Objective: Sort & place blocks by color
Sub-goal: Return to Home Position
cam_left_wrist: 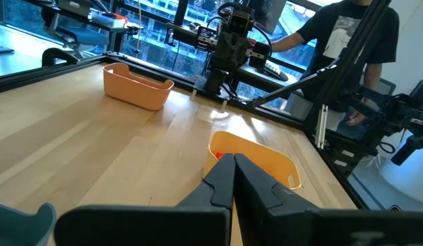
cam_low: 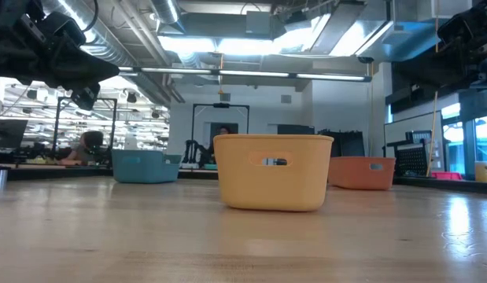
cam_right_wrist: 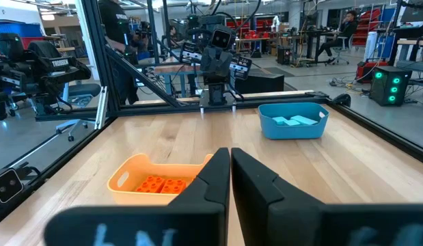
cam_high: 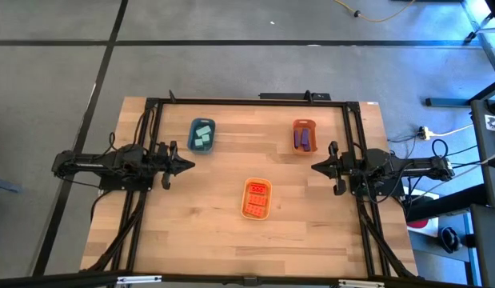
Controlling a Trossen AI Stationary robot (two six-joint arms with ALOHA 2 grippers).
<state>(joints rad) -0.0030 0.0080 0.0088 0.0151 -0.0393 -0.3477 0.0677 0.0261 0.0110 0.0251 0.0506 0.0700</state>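
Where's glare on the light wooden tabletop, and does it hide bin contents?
Left wrist view: window glare on the light wooden tabletop beyond the yellow plastic bin. Low view: sheen at right; bin walls, not glare, hide contents. High view: even light, orange-red bricks readable; left gripper and right gripper wait at the sides.

No text reads clearly in any view.
- Right wrist view: pale lettering on a dark arm (cam_right_wrist: 55, 63) off the counter's side, too small to make out.
- Same view: blurred pale marks on the near housing (cam_right_wrist: 122, 236), illegible.
- Left wrist view: pale print on a person's dark shirt (cam_left_wrist: 344, 31), no words readable.
- High and low views: no labels, numbers or signs legible.
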